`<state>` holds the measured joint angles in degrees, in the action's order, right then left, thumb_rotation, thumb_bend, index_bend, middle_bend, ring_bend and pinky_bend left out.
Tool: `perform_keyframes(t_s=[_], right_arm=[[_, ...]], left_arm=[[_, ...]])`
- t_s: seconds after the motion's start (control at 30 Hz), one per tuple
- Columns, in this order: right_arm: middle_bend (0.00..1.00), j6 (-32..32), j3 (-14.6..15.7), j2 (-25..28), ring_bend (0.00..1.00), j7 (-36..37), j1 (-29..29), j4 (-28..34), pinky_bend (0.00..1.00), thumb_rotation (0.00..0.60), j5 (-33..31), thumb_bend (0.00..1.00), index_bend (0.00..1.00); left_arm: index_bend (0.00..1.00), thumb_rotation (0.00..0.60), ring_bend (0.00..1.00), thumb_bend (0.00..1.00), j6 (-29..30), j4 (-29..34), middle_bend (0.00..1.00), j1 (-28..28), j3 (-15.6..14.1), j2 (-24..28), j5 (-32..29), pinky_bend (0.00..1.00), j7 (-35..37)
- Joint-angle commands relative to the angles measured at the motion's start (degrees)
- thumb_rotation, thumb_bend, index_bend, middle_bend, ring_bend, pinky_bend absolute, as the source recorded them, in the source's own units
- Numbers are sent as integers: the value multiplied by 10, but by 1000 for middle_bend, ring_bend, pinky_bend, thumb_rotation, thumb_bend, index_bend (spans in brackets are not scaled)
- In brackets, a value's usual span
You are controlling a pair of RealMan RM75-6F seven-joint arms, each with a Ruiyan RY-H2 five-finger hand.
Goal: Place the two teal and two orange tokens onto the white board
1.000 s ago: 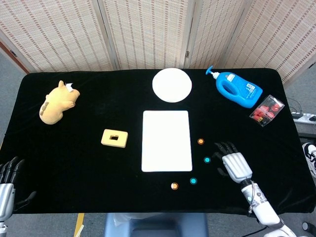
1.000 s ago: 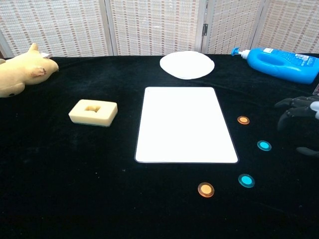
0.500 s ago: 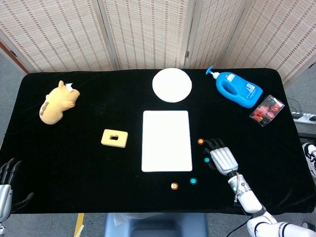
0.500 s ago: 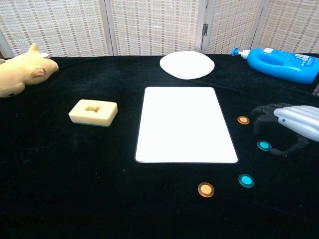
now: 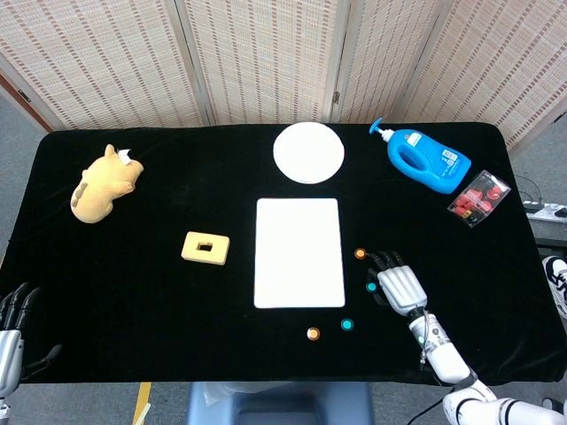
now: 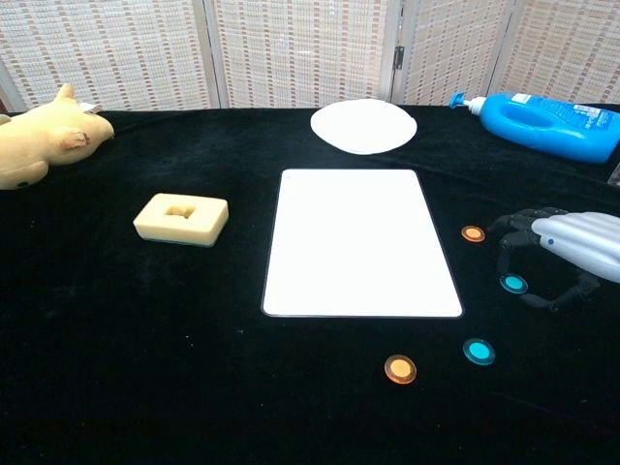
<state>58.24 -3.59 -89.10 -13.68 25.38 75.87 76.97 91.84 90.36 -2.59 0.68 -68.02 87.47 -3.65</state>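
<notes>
**Right hand over the tokens, board bare**

Right hand sits at approx 3 o'clock of the white board, palm down, fingers curled w/ tips toward the cloth. Nothing pinched that I can see, fingers apart, so it reads as empty. Chest view shows the fingertips arched right over one teal token; touching or just above, can't tell. In the head view that same token peeks out at the hand's 9 o'clock edge.

Upper orange token lies just off the board's right edge, at the hand's 10 o'clock, apart from the fingers. Chest view has it between board and hand.

Second teal token is at approx 5 o'clock of the board, w/ the other orange token just beside it at its 8 o'clock. Both are on the black table, near the front edge. All four tokens are off the board.

Left hand is way out at the table's 8 o'clock corner, fingers spread, holding nothing.

Elsewhere: white plate at the board's 12 o'clock, blue bottle at 1-2 o'clock, yellow block at 9 o'clock, plush toy at 10 o'clock.
</notes>
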Motion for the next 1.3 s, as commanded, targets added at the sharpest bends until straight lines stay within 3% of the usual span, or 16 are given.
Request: perform_keyframes(t_s=[0.03, 0.5, 0.7, 0.87, 1.3], right_arm=[[134, -1, -1, -1, 43, -1, 1, -1, 0, 600, -2, 412, 423], [158, 2, 1, 1, 46, 1, 4, 4, 0, 600, -5, 413, 515], [161, 24, -1, 36, 47, 8, 3, 54, 0, 600, 16, 413, 517], [161, 5, -16, 50, 46, -12, 28, 106, 0, 600, 14, 414, 517], [157, -73, -65, -35, 39, -144, 128, 131, 0, 600, -79, 414, 517]], left_arm=[[0, 600, 8, 212, -1, -1, 0, -1, 0, 0, -1, 0, 1], [0, 600, 8, 212, -2, -3, 0, -1, 0, -1, -3, 0, 2], [0, 600, 8, 213, 0, -1, 0, -2, 1, 2, -2, 0, 1], [0, 600, 8, 212, 2, 1, 0, -2, 1, 3, -1, 0, 0], [0, 600, 8, 213, 2, -7, 0, -8, -1, 3, -8, 0, 9]])
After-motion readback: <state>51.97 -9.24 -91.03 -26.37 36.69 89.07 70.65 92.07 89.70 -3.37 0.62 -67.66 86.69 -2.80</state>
